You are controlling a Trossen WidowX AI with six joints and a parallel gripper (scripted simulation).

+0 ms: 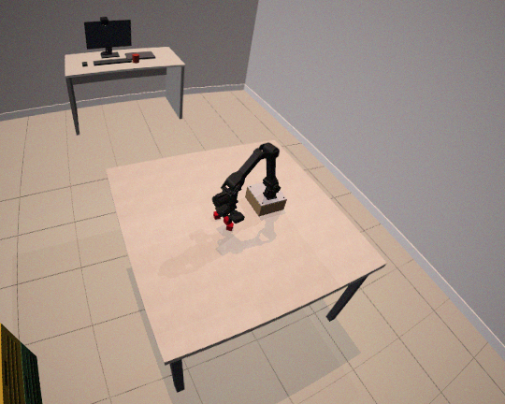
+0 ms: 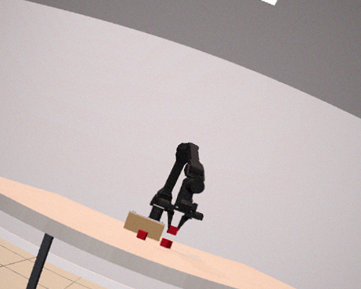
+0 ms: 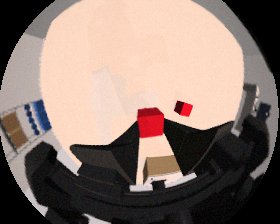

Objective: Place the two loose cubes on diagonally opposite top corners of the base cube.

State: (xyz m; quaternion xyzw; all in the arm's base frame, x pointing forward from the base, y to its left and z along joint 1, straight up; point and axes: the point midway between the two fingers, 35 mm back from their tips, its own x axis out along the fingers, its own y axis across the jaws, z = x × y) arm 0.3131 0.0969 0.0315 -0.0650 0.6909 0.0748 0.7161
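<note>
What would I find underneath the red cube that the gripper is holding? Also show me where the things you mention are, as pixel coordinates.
In the exterior view, a gap shows below the held cube (image 1: pixel 226 220) (image 2: pixel 172 230) (image 3: pixel 150 125), then another red cube (image 1: pixel 229 227) (image 2: pixel 166 244). The wrist view hides what is directly underneath, so exact alignment is unclear.

From above, the claw (image 1: pixel 227 219) (image 2: pixel 172 229) (image 3: pixel 149 121) partly hides the held cube (image 1: pixel 226 220) (image 2: pixel 172 230) (image 3: pixel 150 123) from us. The exterior view crops the desk's (image 1: pixel 281 281) (image 2: pixel 76 214) (image 3: pixel 140 50) left end. We can't identify the blurred blue things (image 3: pixel 41 116), nor the cropped yellow-green thing (image 1: pixel 10 360).
</note>
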